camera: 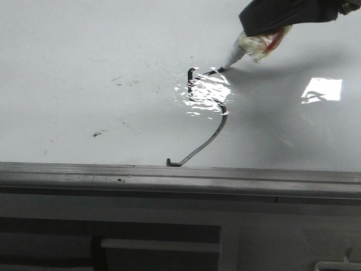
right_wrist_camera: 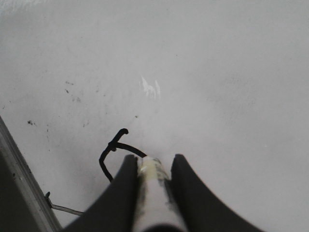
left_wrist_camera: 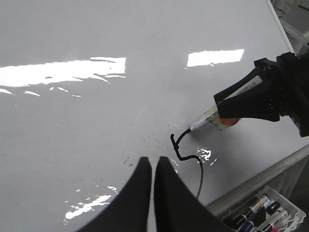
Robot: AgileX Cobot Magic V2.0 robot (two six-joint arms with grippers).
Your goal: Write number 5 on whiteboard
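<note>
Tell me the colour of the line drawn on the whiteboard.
Black; the number 5 shows best in the left wrist view.

It looks like a robot lab or test bench: a glossy whiteboard (camera: 84,56) with a grey metal edge rail (camera: 169,178) lies flat as the worktop. Strip-light glare (left_wrist_camera: 63,71) streaks it. A tray of spare markers (left_wrist_camera: 263,215) sits just beyond the rail, beside the left fingers (left_wrist_camera: 140,193).

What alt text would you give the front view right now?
The right gripper holds a marker with its tip at the top bar of a nearly finished number 5 on the glossy whiteboard. Glare covers the digit's middle; its tail hooks toward the grey edge rail.
</note>
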